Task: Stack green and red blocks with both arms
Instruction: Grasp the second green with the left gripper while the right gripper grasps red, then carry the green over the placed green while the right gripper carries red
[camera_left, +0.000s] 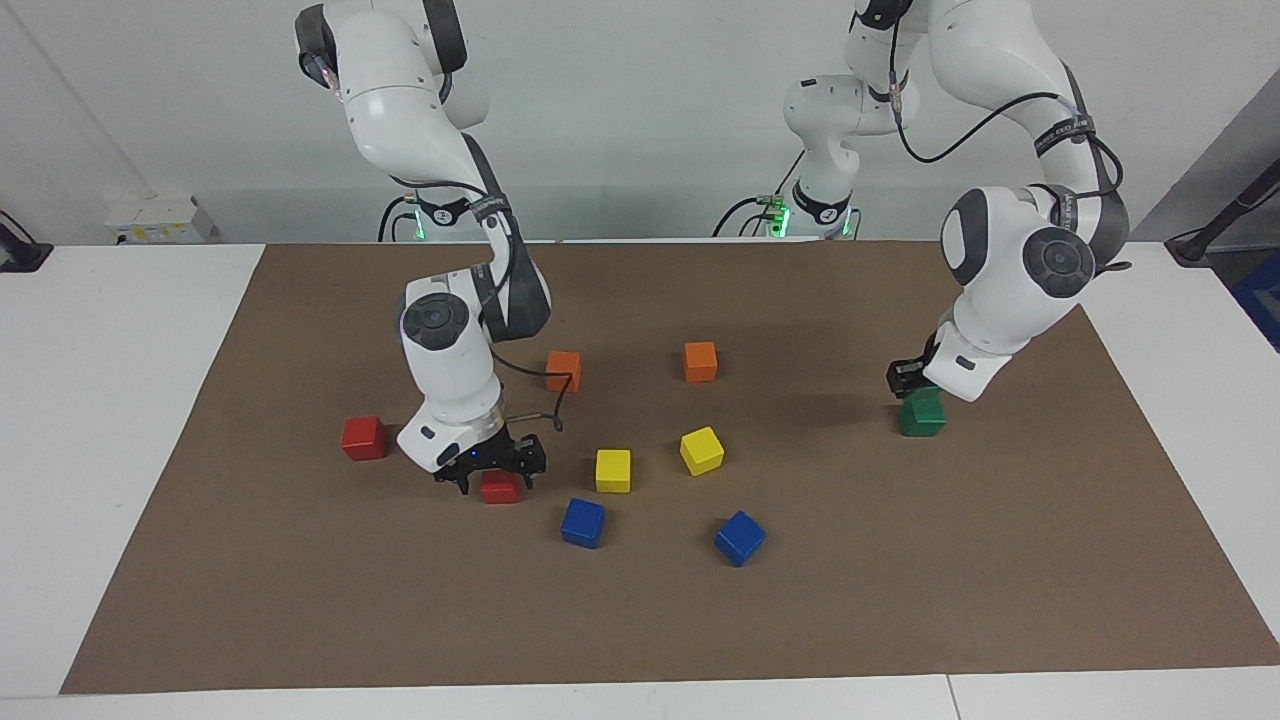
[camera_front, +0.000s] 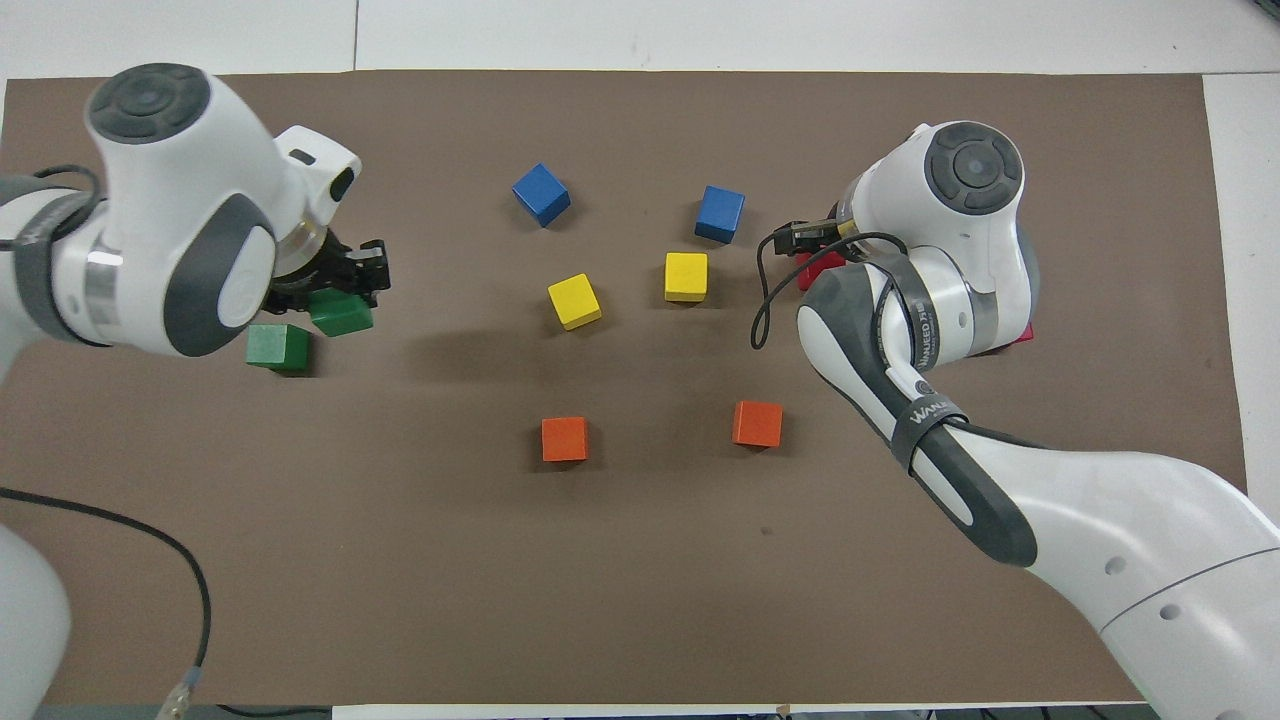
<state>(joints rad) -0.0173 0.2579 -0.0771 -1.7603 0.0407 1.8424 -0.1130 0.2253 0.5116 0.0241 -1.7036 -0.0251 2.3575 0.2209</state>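
I see the left gripper (camera_front: 345, 292) clamping a skewed green cube (camera_front: 341, 312) above the other green cube (camera_left: 921, 415). The right gripper (camera_left: 493, 468), jaws wide, straddles a square-set red cube (camera_left: 499, 487); its twin (camera_left: 363, 438) lies at 10 o'clock in the facing view.

The left gripper (camera_front: 335, 290) hung clamped on a green block (camera_front: 341, 312), raised over a second green block (camera_front: 278, 346) (arm bent sharply at the wrist). The right gripper (camera_left: 492, 470) pointed down, fingers spread either side of a red block (camera_left: 499, 488).
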